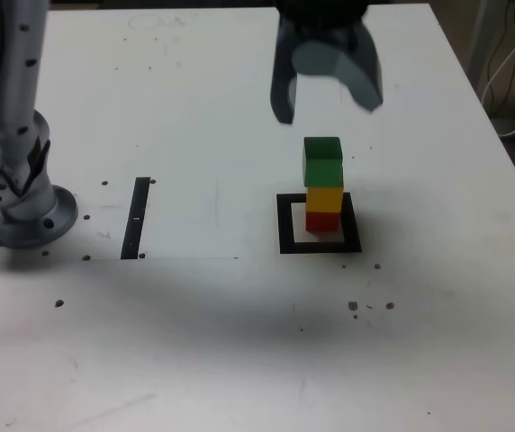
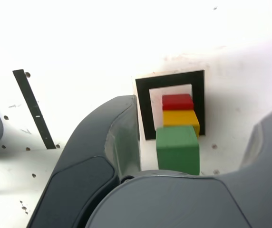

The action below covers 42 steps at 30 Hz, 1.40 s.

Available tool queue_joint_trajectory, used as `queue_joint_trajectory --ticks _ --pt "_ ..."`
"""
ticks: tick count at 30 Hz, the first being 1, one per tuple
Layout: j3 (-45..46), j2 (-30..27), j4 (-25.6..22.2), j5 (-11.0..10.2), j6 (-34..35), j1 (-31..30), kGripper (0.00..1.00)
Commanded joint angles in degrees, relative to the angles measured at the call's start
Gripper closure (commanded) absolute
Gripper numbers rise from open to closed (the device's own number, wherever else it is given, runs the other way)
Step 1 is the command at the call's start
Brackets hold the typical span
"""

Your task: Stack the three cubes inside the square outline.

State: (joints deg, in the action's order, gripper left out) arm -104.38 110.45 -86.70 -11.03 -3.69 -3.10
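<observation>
The three cubes [image 1: 323, 184] stand stacked inside the square outline [image 1: 285, 225], end effector [image 1: 326, 101] spread, released above.

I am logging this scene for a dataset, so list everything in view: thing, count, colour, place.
green cube: one, green, top of the stack.
yellow cube: one, yellow, middle of the stack.
red cube: one, red, bottom of the stack, inside the square outline.
square outline: one, black frame with white centre, table, towards the exterior view's right.
strip: one, thin, black, on the table, at the exterior view's left of the outline.
table: one, white, speckled with small dark marks.
arm base: one, silver, exterior view's left edge.
gripper: one, dark grey, open, above the stack, touching nothing.
</observation>
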Motion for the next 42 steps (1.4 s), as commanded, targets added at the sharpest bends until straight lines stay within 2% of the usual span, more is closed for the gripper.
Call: queue_joint_trajectory --ticks 1,5,8,16,19,23,26,35,42 --pt "1.1 -4.3 -0.2 -0.7 -0.7 0.1 0.01" --pt "6.1 -11.4 -0.6 -1.1 -1.1 0.5 0.01" --pt "11.0 -15.5 -1.0 -0.2 -1.4 1.7 0.01" --pt "23.7 -19.6 0.2 3.1 -2.7 5.3 0.01" --pt "30.6 -21.8 3.0 4.9 -2.5 5.7 0.01" --pt "40.1 -24.4 9.2 8.3 -2.4 5.8 0.01" --pt "45.6 -24.9 13.5 9.7 -2.7 5.8 0.0" --pt "55.2 -24.1 20.5 9.8 -2.8 6.1 0.0" --pt "58.9 -22.3 25.4 8.0 -2.2 6.0 0.0"
